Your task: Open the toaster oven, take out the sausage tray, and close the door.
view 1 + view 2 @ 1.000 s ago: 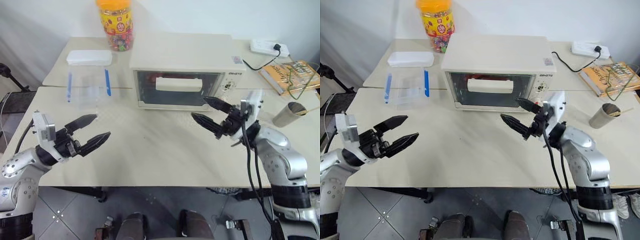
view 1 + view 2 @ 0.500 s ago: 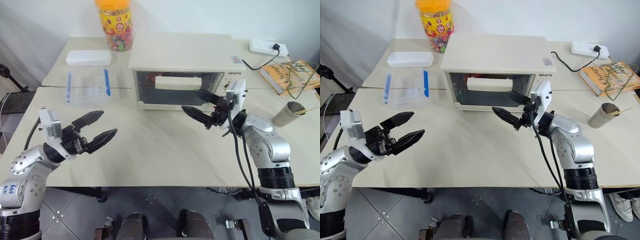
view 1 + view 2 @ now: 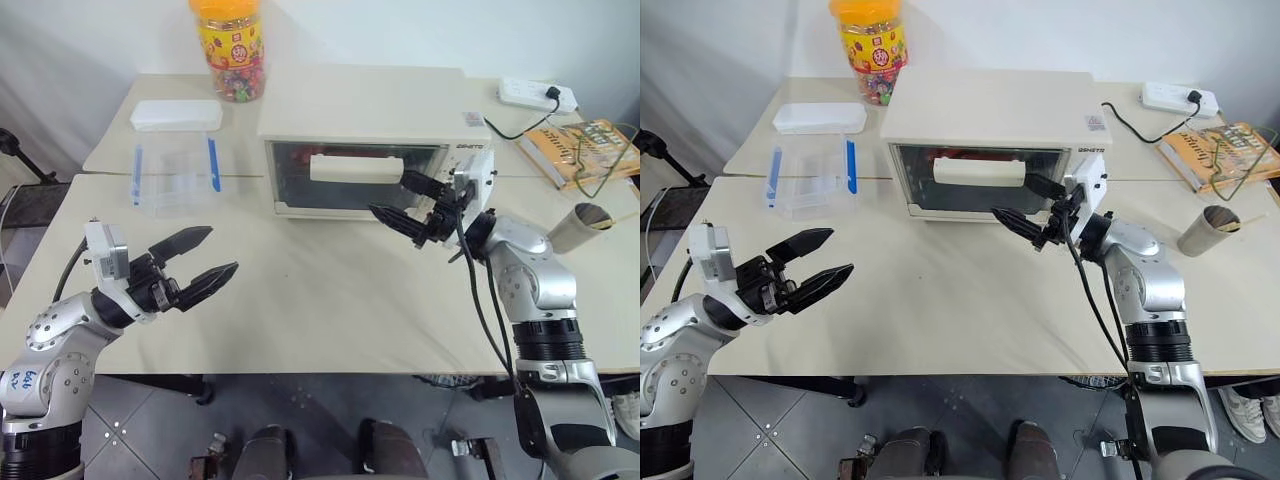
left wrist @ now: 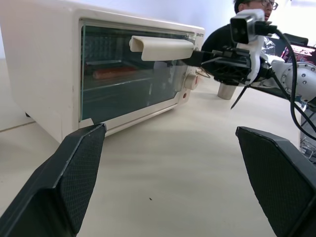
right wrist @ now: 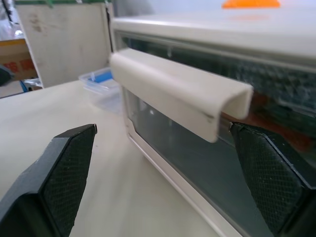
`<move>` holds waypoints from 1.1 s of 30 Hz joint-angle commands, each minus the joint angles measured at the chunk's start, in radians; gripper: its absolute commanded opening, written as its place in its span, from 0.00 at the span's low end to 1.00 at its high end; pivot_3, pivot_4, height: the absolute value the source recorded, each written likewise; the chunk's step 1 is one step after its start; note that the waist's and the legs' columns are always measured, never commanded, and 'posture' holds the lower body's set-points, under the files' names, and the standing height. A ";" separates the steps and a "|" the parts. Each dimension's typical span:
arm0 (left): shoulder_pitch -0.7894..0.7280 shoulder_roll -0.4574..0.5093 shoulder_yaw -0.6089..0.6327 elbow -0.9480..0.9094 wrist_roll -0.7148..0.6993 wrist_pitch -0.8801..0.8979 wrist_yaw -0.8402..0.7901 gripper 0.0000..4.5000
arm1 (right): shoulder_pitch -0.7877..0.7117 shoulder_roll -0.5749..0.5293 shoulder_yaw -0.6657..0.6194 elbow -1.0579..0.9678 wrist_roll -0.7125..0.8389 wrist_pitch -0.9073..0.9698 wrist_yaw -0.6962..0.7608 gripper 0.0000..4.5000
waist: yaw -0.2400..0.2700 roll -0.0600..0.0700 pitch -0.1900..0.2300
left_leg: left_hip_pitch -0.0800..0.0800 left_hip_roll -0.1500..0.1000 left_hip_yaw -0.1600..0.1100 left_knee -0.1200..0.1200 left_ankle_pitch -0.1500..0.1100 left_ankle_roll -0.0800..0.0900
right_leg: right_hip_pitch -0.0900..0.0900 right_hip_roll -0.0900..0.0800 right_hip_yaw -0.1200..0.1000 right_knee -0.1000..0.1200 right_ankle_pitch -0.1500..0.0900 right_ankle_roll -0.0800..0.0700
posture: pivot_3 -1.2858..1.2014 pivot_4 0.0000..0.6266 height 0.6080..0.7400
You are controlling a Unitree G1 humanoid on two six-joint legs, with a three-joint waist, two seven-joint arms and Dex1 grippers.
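Observation:
The cream toaster oven stands mid-table with its glass door shut. My right gripper is open, its two fingers just off the right end of the door's bar handle, touching nothing. In the right wrist view the handle sits close between the spread fingers. Behind the glass a reddish sausage lies on a shelf; the sausage tray under it is too dim to make out. My left gripper hovers open and empty over the table's near left.
A clear plastic container with a white lid sits left of the oven, a candy jar behind it. To the right are a power strip, a book and a metal cup. A person sits beyond.
My right gripper has moved forward and left, up to the door handle's right end. The left gripper has moved a little to the right, still open.

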 commanded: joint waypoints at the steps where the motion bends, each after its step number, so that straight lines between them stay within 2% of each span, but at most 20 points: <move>1: -0.010 -0.005 0.005 -0.015 0.003 -0.017 -0.003 0.99 | 0.023 -0.009 -0.019 -0.081 0.050 -0.001 0.064 1.00 | 0.000 0.000 0.000 | 0.000 0.000 0.000 0.000 0.000 0.000 | 0.000 0.000 0.000 0.000 0.000 0.000 | 0.52 0.24 1.00; 7: -0.033 -0.009 0.009 0.009 -0.004 0.008 0.027 0.99 | 0.092 -0.067 0.029 -0.165 0.039 0.022 0.162 1.00 | -0.001 0.000 0.000 | 0.000 0.000 0.000 0.000 0.000 0.000 | 0.000 0.000 0.000 0.000 0.000 0.000 | 0.52 0.24 1.00; 13: -0.121 -0.026 0.014 0.062 -0.054 0.052 0.052 0.99 | 0.128 -0.103 0.063 -0.174 -0.015 -0.021 0.209 1.00 | -0.001 0.000 0.000 | 0.000 0.000 0.001 0.000 0.000 0.000 | -0.001 0.000 0.001 0.000 0.000 0.000 | 0.52 0.24 1.00; 14: -0.145 -0.033 0.007 0.079 -0.052 0.056 0.060 0.90 | 0.137 -0.106 0.069 -0.173 -0.030 -0.042 0.218 1.00 | 0.000 0.000 0.000 | 0.000 0.000 0.002 0.000 0.000 0.000 | -0.001 0.000 0.001 0.000 0.000 0.000 | 0.52 0.24 1.00; 15: -0.178 -0.043 -0.006 0.105 -0.031 0.044 0.064 0.87 | 0.143 -0.106 0.073 -0.171 -0.045 -0.065 0.223 1.00 | 0.001 0.000 0.000 | 0.000 0.000 0.001 0.000 0.000 0.000 | -0.001 0.000 0.001 0.000 0.000 0.000 | 0.52 0.24 1.00; 27: -0.594 -0.155 -0.165 0.539 0.203 -0.148 -0.002 0.04 | 0.172 -0.099 0.074 -0.198 -0.073 -0.104 0.209 1.00 | 0.003 -0.001 0.001 | -0.001 -0.001 0.002 0.000 0.000 0.000 | -0.001 0.001 0.000 0.000 0.000 0.000 | 0.52 0.24 1.00; 33: -0.683 -0.231 -0.225 0.687 0.296 -0.232 -0.020 0.01 | 0.185 -0.110 0.060 -0.225 -0.083 -0.104 0.187 1.00 | 0.001 -0.002 0.001 | -0.001 -0.001 0.003 0.000 0.000 0.000 | -0.002 0.001 0.000 0.000 0.000 0.000 | 0.52 0.24 1.00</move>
